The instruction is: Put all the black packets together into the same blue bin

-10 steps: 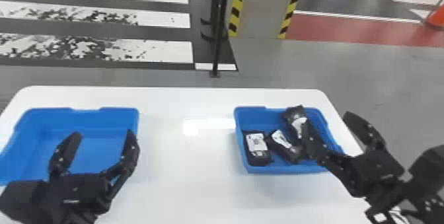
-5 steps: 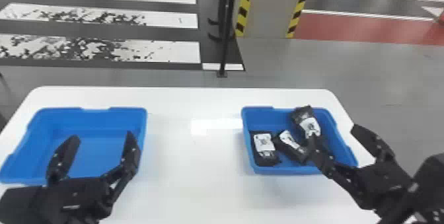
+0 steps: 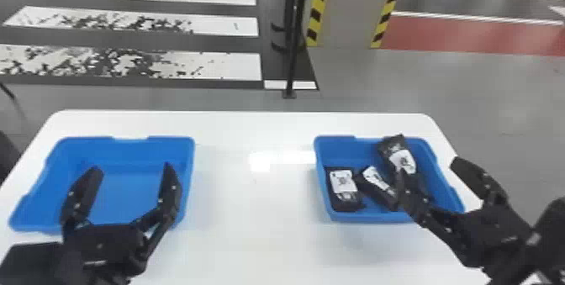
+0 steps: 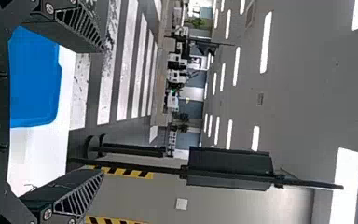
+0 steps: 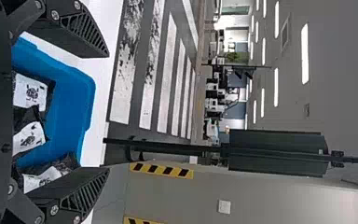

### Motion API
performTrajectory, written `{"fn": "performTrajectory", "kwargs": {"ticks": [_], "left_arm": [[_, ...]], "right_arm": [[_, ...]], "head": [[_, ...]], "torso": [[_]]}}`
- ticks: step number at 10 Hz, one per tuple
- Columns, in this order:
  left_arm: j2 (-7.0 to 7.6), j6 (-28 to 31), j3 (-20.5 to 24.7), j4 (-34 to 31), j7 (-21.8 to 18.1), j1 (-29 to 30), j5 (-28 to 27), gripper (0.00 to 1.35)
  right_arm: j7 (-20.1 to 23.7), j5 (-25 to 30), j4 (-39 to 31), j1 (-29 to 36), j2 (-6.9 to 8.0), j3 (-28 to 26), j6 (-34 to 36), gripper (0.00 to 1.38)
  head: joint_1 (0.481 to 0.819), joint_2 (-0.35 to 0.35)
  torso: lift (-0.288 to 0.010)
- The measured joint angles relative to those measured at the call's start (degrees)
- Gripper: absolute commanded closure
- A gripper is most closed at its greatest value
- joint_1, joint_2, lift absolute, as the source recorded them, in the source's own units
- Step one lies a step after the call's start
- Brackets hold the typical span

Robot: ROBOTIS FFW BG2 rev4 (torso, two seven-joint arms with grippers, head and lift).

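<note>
White table (image 3: 260, 238), black pole (image 3: 294, 57) behind, right claw (image 3: 429, 168) released, partly hiding black packets (image 3: 343, 185), left claw (image 3: 132, 168) released near blue bin (image 3: 130, 151)

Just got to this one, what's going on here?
A two-armed robot is gathering black packets into one blue bin. Three black packets lie in the right-hand bin, so the job looks about done. The right hand is open by that bin, gripping nothing; the left hand is open by the left-hand bin, also without a packet.
</note>
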Motion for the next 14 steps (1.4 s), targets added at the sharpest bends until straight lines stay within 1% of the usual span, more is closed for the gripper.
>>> {"fn": "performTrajectory", "kwargs": {"ticks": [3, 6, 10, 14], "left_arm": [[0.14, -1.66, -0.28, 0.15, -0.02, -0.22, -0.79, 0.11], [0.21, -2.51, -0.60, 0.15, -0.08, -0.35, -0.93, 0.11], [0.29, -2.75, -0.92, 0.15, -0.11, -0.27, -0.93, 0.11], [0.29, -3.03, -0.83, 0.14, -0.11, -0.19, -0.93, 0.11]], "right_arm": [[0.56, -0.06, 0.01, -0.11, -0.35, 0.56, -0.86, 0.15], [0.62, 0.05, 0.02, -0.10, -0.39, 0.72, -1.48, 0.15], [0.55, 0.17, -0.32, 0.11, -0.82, 1.83, -2.16, 0.16], [0.54, 0.03, -0.34, 0.14, -0.83, 1.86, -3.00, 0.16]], "head": [[0.695, -0.116], [0.695, -0.118], [0.695, -0.108], [0.695, -0.106]], "torso": [[-0.110], [-0.110], [-0.110], [-0.110]]}}
